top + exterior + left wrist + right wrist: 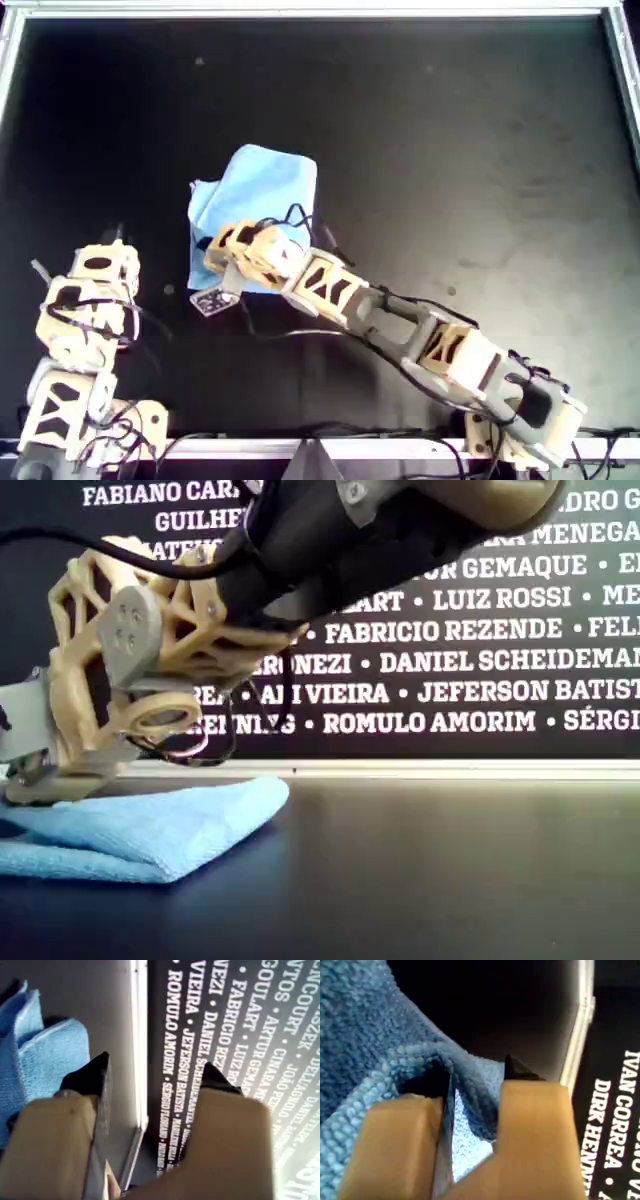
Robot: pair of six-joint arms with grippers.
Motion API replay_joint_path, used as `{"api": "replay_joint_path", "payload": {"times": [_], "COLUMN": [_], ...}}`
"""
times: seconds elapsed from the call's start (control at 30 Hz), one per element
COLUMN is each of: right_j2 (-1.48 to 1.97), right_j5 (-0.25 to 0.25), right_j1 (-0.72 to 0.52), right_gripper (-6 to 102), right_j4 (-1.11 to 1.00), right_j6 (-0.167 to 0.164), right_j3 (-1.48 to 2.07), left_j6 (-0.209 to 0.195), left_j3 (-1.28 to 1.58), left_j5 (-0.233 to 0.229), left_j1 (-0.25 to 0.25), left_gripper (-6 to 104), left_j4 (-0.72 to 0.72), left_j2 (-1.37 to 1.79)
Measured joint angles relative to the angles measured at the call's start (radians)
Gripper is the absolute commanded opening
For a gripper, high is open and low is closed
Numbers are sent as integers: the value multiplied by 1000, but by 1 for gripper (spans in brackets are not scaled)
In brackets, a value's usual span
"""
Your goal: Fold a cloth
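Observation:
The cloth [255, 185] is light blue and lies doubled over left of the middle of the black table in the overhead view. In the exterior view the cloth [150, 830] is a low folded heap at the left. My right gripper [212, 255] reaches in from the overhead view's lower right and rests on the cloth's near-left edge. A raised ridge of cloth [470, 1085] sits loosely between the parted fingers of the right gripper [475, 1080]. My left gripper [155, 1067] is open and empty, held back at the overhead view's lower left, with the cloth [45, 1055] off to one side.
A metal rail [320, 10] borders the black table top [480, 150]. Behind it stands a black banner with white names [470, 660]. The folded left arm [85, 330] fills the overhead view's lower-left corner. Cables run along the near edge [330, 440].

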Motion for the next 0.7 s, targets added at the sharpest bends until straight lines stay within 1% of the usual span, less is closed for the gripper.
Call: {"api": "replay_joint_path", "payload": {"times": [0.07,0.13,0.3,0.4,0.57,0.63,0.7], "right_j2": [8,48,227,314,449,528,621], "right_j5": [0,-2,-3,2,3,3,18], "right_j1": [0,0,8,31,34,17,-11], "right_gripper": [36,37,37,37,35,34,29], "right_j4": [0,23,199,259,290,291,291], "right_j6": [0,-5,-6,-8,-8,-11,-25], "right_j3": [9,52,201,279,393,465,557], "left_j6": [0,0,0,0,0,0,0], "left_j3": [0,0,0,0,0,0,0], "left_j5": [0,0,0,0,0,0,0], "left_j1": [0,0,0,0,0,0,0], "left_gripper": [63,63,63,63,63,63,63], "left_j4": [0,0,0,0,0,0,0], "left_j2": [0,0,0,0,0,0,0]}}
